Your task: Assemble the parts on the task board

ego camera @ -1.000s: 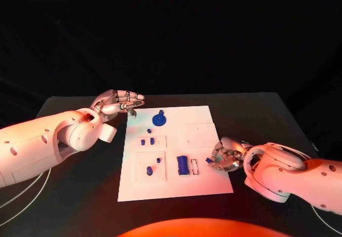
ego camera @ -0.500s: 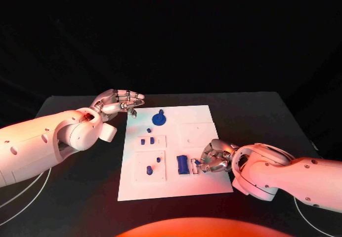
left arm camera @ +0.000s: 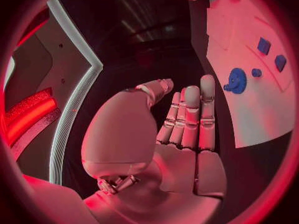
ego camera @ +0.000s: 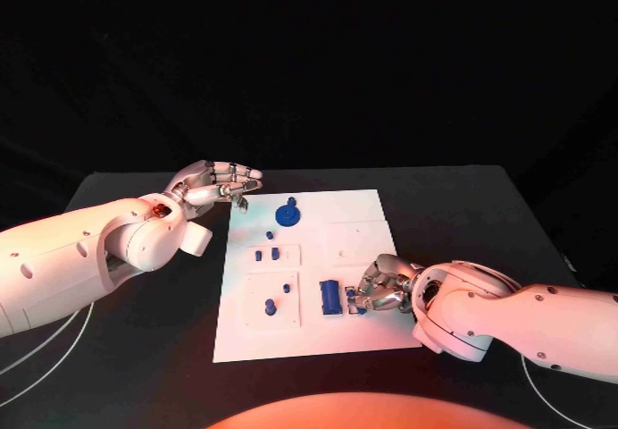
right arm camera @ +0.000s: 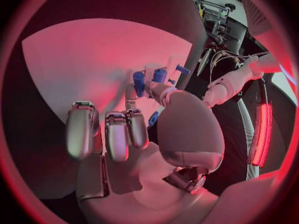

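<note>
Broadly, the black worktop point(ego camera: 142, 322) carried the white task board point(ego camera: 363, 239) at its middle, and everything I cared about sat on that board. My left hand point(ego camera: 212, 183) hung off the board's far left corner, fingers straight and lying side by side, holding nothing. My right hand point(ego camera: 381, 288) was low over the board's near right part, fingers bunched downward beside the tall blue block point(ego camera: 329, 297). A small blue piece point(right arm camera: 153, 119) showed between thumb and finger, which I judged to be a pinch, though the thumb hid much of it. Toward the board's far edge lay the blue gear point(ego camera: 288, 214); smaller blue parts point(ego camera: 265, 256) sat in the recessed panels on the board's left side.

The step in hand, as I read it, was seating that small piece in the narrow slot point(ego camera: 350, 307) just beside the block. Doing it well meant keeping the piece level, lining it with the slot before lowering, pressing straight down, and not nudging the block sideways.
</note>
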`<state>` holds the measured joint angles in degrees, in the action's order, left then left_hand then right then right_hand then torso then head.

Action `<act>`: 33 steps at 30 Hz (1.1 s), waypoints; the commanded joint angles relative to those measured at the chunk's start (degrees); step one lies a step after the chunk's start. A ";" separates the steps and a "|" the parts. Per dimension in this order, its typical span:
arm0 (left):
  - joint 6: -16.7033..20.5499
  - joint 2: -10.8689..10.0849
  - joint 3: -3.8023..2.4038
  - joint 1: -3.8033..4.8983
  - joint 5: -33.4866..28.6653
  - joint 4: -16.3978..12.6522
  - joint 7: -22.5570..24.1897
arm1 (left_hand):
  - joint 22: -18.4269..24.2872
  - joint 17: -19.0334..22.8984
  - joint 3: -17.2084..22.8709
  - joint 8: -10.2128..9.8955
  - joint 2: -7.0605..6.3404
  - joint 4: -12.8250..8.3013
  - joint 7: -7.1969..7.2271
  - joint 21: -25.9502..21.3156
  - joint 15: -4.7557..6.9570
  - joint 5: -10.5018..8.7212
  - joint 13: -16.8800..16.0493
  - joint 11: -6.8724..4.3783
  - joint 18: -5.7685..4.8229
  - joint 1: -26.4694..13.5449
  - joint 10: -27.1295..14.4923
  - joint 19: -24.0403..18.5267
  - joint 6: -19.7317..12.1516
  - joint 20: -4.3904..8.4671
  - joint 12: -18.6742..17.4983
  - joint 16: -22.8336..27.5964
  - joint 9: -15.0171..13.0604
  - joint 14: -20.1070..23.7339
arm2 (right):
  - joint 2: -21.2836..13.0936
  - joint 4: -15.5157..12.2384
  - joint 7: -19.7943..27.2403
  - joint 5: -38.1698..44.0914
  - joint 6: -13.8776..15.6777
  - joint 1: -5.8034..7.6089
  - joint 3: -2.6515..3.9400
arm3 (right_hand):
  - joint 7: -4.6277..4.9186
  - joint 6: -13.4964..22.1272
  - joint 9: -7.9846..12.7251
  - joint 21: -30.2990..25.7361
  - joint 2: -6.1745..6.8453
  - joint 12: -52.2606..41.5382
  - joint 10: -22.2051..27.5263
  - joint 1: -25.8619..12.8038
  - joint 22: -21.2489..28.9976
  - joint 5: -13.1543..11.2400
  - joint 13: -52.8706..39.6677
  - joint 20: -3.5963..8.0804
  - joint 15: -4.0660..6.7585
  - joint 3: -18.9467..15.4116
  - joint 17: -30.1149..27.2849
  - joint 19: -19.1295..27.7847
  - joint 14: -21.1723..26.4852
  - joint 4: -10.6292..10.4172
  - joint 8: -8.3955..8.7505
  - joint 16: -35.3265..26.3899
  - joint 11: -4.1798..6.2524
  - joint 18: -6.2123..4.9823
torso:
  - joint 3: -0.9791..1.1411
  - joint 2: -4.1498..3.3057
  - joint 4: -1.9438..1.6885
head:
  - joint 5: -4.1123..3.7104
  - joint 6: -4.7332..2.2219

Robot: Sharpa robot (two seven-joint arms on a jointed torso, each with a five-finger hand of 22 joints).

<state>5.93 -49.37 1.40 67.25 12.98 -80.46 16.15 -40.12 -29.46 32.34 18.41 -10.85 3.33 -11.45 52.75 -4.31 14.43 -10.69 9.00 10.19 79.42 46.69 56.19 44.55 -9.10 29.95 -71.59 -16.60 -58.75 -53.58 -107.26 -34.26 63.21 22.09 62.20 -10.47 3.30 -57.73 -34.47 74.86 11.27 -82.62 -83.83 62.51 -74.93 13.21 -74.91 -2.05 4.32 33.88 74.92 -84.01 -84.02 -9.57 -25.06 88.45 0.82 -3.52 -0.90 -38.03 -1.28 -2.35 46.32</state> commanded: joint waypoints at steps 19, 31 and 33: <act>-1.22 0.15 -0.04 0.03 0.21 0.03 0.05 | 0.12 0.10 0.17 0.52 0.34 0.55 -1.53 -0.41 -0.17 0.36 0.00 0.09 0.44 -0.76 -0.39 -0.06 -0.58 -0.48 0.42 -0.28 0.07 0.39 | 0.97 0.33 1.09 0.58 0.08 -0.25 -0.09 | 0.01 -0.80 -0.05 -0.06 -0.54 -0.33 -3.21 -2.69 -11.56 -0.22 -10.94 0.23 0.11 -0.03 11.45 -2.46 -5.27 -1.75 0.05 0.22 0.09 0.90 | -0.04 -0.01 -0.05 | 0.05 0.05; -1.24 0.16 -0.04 0.03 0.22 0.10 -0.10 | 0.15 0.13 0.18 0.59 0.37 0.72 -1.55 -0.46 -0.19 0.37 0.01 0.11 0.43 -0.93 -0.46 -0.07 -0.64 -0.50 0.47 -0.30 0.09 0.42 | 0.99 0.33 1.51 0.57 -0.81 -0.25 -0.09 | -0.01 -1.12 -0.06 -0.11 1.55 -0.34 -3.24 -6.07 -11.57 -0.13 -10.98 0.26 0.12 -2.58 11.47 -2.49 -5.27 -4.21 0.24 0.22 0.10 0.91 | -0.02 0.02 -0.02 | 0.10 0.07; -1.24 0.16 -0.04 0.03 0.23 0.12 -0.14 | 0.16 0.13 0.18 0.60 0.37 0.76 -1.55 -0.48 -0.19 0.37 0.01 0.11 0.43 -0.97 -0.48 -0.07 -0.65 -0.51 0.49 -0.30 0.09 0.43 | 0.94 0.32 1.60 0.57 -0.81 -0.25 -0.09 | -0.04 -1.21 -0.03 -0.14 1.71 -0.34 -3.25 -6.48 -11.57 -0.04 -11.00 0.25 0.13 -3.70 11.44 -2.49 -5.27 -5.05 0.31 0.21 0.12 0.91 | -0.01 0.01 -0.03 | 0.13 0.07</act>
<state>5.61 -49.33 1.40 67.25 13.12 -80.29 15.88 -40.01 -29.42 32.49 18.72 -10.40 3.81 -11.37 52.52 -4.52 14.42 -10.70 9.02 10.18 78.97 46.68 56.19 44.22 -9.10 30.17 -71.59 -16.60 -58.55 -52.73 -106.73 -34.06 63.37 22.27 62.03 -10.56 3.08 -58.54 -34.50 74.86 13.20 -82.85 -83.84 56.60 -74.91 13.22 -74.91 -2.06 4.32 30.47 74.91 -84.01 -84.02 -14.55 -25.06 88.45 0.81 -3.51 -0.93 -38.01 -1.32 -2.25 46.42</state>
